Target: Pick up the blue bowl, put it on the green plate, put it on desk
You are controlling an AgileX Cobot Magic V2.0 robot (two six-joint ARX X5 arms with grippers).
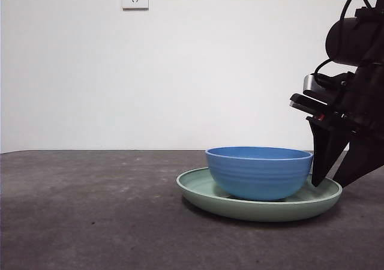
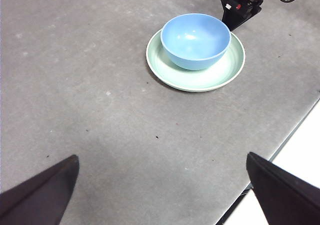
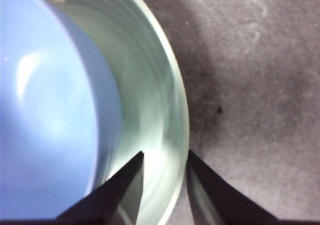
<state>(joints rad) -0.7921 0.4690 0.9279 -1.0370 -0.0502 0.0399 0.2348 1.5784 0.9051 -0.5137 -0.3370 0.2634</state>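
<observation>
Care with the rim matters now: the right claw (image 3: 164, 171) straddles the edge of the green plate (image 1: 198, 185), one jaw inside and one outside, narrowly parted and not yet pinching. It should probably close firmly and lift level, so the blue bowl (image 1: 259, 173) sitting in the plate does not slide. That bowl lies just beside the inner jaw. The left claw (image 2: 162, 187) waits wide open, well apart above the desk (image 2: 100, 110).

You see a glossy green plate (image 1: 204, 189); a smooth blue bowl (image 1: 259, 173), faintly ridged outside; a matt, scuffed grey worktop (image 1: 90, 210).
</observation>
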